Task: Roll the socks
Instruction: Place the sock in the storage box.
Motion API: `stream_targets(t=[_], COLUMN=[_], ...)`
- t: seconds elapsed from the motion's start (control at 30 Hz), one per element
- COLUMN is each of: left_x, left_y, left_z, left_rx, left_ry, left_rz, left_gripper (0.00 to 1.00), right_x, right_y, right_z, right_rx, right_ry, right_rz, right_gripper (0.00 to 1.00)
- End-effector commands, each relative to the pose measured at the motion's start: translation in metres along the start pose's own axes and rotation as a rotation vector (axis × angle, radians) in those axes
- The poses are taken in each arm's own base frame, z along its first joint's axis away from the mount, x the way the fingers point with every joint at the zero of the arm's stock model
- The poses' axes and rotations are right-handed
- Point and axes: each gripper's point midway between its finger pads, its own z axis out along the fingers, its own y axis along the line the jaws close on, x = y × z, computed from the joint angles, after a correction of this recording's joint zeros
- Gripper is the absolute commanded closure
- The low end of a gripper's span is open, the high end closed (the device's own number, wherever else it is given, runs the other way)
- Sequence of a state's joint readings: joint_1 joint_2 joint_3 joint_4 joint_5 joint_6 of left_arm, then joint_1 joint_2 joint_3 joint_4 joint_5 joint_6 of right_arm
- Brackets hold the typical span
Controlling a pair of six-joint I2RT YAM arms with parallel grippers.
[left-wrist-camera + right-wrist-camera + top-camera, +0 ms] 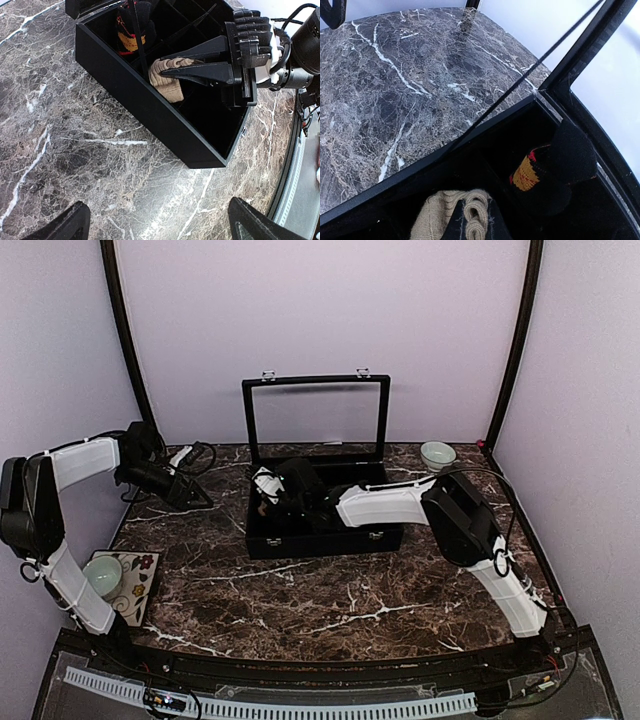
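While the right end effector (pixel 162 67) reaches down into the black box (pixel 150 115), its fingers are clamped on the tan sock (pixel 167 82). That sock is bunched into a short, ribbed bundle. It sits at the fingertips inside one compartment, and its longer side runs down and across the line of the fingers toward the compartment floor. From the right wrist, the bundle's folded cuff edges face up between the fingertips (pixel 475 225).

Just ahead of those fingers and to their right, in the neighbouring compartment, is the argyle sock (pixel 555 170). It stands on end, its long axis tilted, with the plain black end uppermost and leaning toward the box corner.

Well apart from the box, the left end effector (pixel 162 225) hangs over the counter (pixel 330 600) with its fingers spread wide and nothing between them, facing the box.
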State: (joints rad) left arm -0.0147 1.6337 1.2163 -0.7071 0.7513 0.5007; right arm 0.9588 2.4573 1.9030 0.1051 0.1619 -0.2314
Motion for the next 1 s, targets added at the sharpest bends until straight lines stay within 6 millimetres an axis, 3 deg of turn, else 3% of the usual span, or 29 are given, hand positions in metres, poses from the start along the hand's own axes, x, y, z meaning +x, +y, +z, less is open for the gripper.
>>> stream_targets(t=[0.0,0.1,0.23,0.3,0.4,0.47,0.5,0.53,0.63,0.77,0.87,0.9,0.97], left_x=[-0.007,-0.007,-0.008,-0.008,-0.01,-0.011,-0.012,-0.013,-0.02,-0.026,-0.022,-0.011,-0.007], left_y=[-0.01,-0.01,-0.013,-0.011,-0.007,0.001,0.004,0.007,0.019,0.057,0.089,0.097,0.1], left_z=[-0.015,-0.015,-0.015,-0.016,-0.019,-0.022,-0.024,-0.027,-0.037,-0.063,-0.1,-0.106,-0.107], left_rx=[-0.008,-0.005,0.01,0.001,-0.018,-0.076,-0.099,-0.121,-0.211,-0.484,-0.747,-0.809,-0.816], left_ry=[-0.036,-0.037,-0.034,-0.02,-0.017,-0.014,-0.016,-0.02,-0.042,-0.086,-0.168,-0.187,-0.248], left_rz=[0.02,0.021,0.034,0.04,0.046,0.049,0.051,0.056,0.06,0.011,-0.049,-0.072,-0.019], left_gripper=[0.01,0.01,0.01,0.01,0.01,0.01,0.01,0.01,0.01,0.01,0.01,0.01,0.01], right_x=[-0.01,-0.005,-0.008,-0.013,-0.035,-0.051,-0.059,-0.066,-0.084,-0.098,-0.091,-0.085,-0.068], right_y=[-0.002,0.012,0.02,0.015,0.003,-0.007,-0.012,-0.017,-0.03,-0.044,-0.06,-0.07,-0.093], right_z=[0.007,0.009,0.0,-0.006,-0.021,-0.032,-0.039,-0.044,-0.063,-0.098,-0.13,-0.142,-0.168], right_rx=[0.019,-0.055,-0.106,-0.096,-0.077,-0.062,-0.057,-0.055,-0.046,-0.017,0.055,0.095,0.185], right_ry=[-0.03,-0.02,-0.026,-0.031,-0.066,-0.091,-0.104,-0.112,-0.137,-0.171,-0.176,-0.173,-0.169], right_rz=[-0.03,-0.001,0.043,0.055,0.072,0.091,0.107,0.123,0.17,0.217,0.267,0.288,0.343], right_gripper=[0.95,0.81,0.54,0.52,0.49,0.42,0.31,0.03,0.0,0.0,0.01,0.0,0.0])
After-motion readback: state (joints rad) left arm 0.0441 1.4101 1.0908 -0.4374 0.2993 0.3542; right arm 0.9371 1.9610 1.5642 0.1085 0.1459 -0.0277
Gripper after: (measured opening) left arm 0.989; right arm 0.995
